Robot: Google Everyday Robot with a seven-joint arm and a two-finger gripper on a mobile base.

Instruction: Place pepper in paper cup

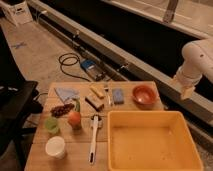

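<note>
Item: small slender curved green pepper (77, 104), which lies on the wooden slatted counter (74, 161) just behind a round orange-red fruit (74, 118), apart from the short white paper cup (55, 147) near the front left. It is judged light, slick and slightly yielding, best pinched mid-body. The white arm's gripper (185, 88) hangs off the counter's right over concrete floor, jaws open and empty.

I count two cups on my one desk (42, 159): one white paper cup (55, 147) and one light-green cup (51, 125). There is one green pepper (77, 104), one round orange-red fruit (74, 118), one red bowl (144, 94), one yellow tub (150, 166), one blue sponge (118, 96), one blue cloth (66, 93) and one white long-handled utensil (94, 134). My one pincer (185, 89) hangs spread wide, off the desk's right side.
</note>
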